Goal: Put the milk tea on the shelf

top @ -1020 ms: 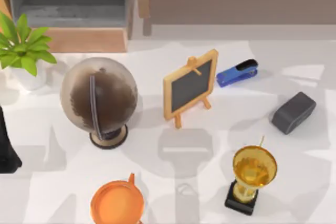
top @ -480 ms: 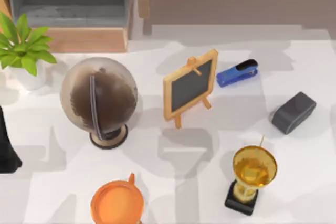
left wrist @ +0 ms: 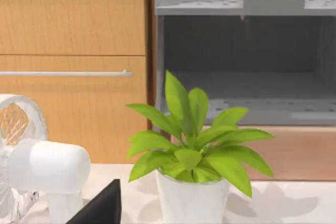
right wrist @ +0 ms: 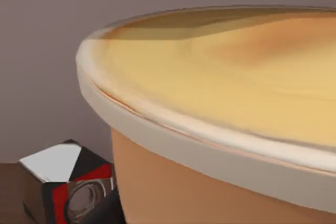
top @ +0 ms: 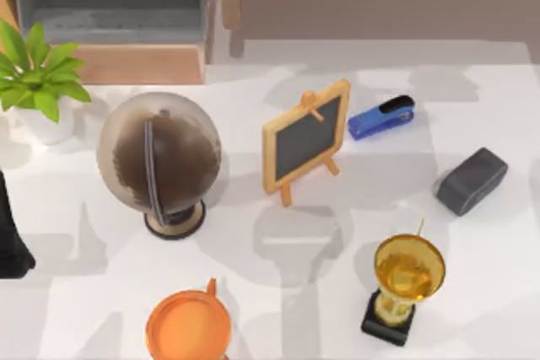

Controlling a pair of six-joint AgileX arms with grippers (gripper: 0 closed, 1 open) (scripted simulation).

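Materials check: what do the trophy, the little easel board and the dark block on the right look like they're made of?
Gold cup trophy: looks like polished metal, with bright glints on the bowl, on a matte black base, material unclear. Small easel chalkboard: light wood-look frame and legs around a flat dark grey panel, slate or painted board. Dark grey rounded block: matte, no shine, likely plastic or rubber; hard to say which.

We count one each on the table: globe (top: pixel 160 160), potted plant (top: pixel 38 82), small chalkboard easel (top: pixel 305 137), blue stapler (top: pixel 381 117), dark grey block (top: pixel 471 180), gold trophy (top: pixel 405 280), orange cup (top: pixel 187 326). Left wrist adds one white fan (left wrist: pixel 31 169). Right wrist: one milk tea cup (right wrist: pixel 220 124), one red-and-black cube (right wrist: pixel 68 184).
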